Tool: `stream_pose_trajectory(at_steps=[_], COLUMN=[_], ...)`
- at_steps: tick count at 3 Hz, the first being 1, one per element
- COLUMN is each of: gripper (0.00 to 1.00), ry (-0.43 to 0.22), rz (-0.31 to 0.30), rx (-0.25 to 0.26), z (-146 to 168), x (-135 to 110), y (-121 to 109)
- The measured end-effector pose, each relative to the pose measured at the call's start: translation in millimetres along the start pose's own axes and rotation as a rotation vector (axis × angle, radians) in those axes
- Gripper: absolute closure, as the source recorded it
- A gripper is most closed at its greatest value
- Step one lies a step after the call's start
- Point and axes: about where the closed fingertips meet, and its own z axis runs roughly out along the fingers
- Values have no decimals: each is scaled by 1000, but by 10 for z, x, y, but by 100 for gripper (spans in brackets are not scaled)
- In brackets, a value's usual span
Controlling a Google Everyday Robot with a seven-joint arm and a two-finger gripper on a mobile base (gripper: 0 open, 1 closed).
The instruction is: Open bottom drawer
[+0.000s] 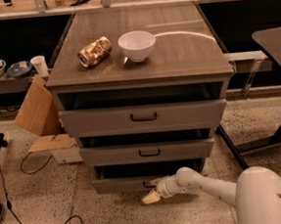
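At the front of the bottom drawer point(120, 185), the gripper point(153, 189), its state unclear.

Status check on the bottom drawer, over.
Gripper low, at the handle of the bottom drawer. Drawer partly out, dark gap above its front. Cardboard off to the left, apart from it.

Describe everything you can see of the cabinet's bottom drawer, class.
The bottom drawer is the lowest of three grey drawers in the cabinet, just above the speckled floor. Its flat grey front looks the shortest of the three. It stands partly pulled out, with a dark interior showing behind the front. Its small dark handle is largely hidden by the gripper, which sits at the front's middle. The arm covers the front's right part.
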Motion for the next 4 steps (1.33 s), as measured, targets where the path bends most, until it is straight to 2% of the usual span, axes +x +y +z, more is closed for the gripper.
stream_pose_trajectory(at_steps=[1, 2, 3, 4], gripper=[47, 70, 93, 100], ry=[11, 12, 28, 28], rz=[24, 25, 53, 53], rx=[-10, -10, -19, -19], z=[0, -14, -67, -87], x=[90, 70, 221, 202], y=[72, 81, 139, 146])
